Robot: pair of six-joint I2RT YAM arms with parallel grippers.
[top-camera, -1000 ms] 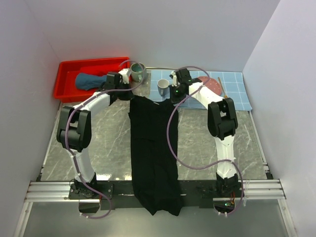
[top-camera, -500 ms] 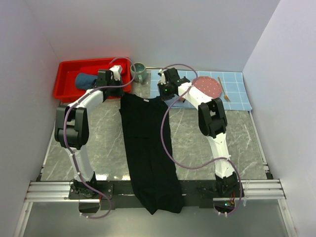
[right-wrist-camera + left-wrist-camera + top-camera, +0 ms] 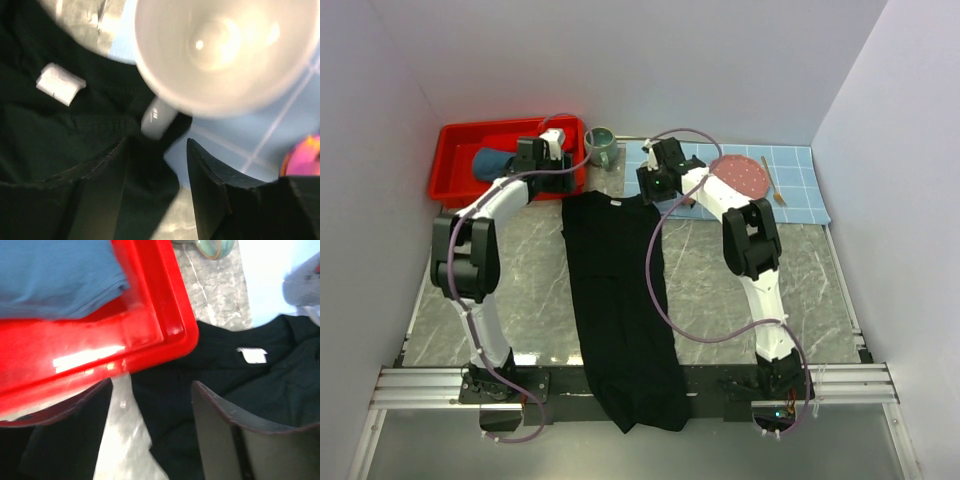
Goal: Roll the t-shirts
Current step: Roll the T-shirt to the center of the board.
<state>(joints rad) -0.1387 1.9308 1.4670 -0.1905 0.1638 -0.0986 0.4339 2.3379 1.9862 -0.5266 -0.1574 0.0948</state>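
The black t-shirt (image 3: 620,300) lies flat and lengthwise on the marble table, its hem hanging over the near edge. Its collar end with the white label (image 3: 252,355) (image 3: 60,82) is at the far side. My left gripper (image 3: 568,186) (image 3: 150,435) stands open over the shirt's left shoulder, beside the red bin's corner. Over the right shoulder my right gripper (image 3: 650,190) (image 3: 155,170) is open as well, with black cloth lying loose beneath its fingers. A teal-blue t-shirt (image 3: 490,162) (image 3: 55,275) lies bunched in the red bin (image 3: 455,140) (image 3: 165,315).
A white mug (image 3: 220,50) stands right at the right gripper's fingertips, its handle (image 3: 157,120) over the shirt's edge. A green mug (image 3: 600,145) is behind the collar. The light-blue checked placemat (image 3: 800,190) holds a pink plate (image 3: 742,175) and a utensil (image 3: 770,180).
Both grippers carried the shirt's collar end left, toward the bin, then opened and let the cloth go. The shirt now lies a little left of where it was.
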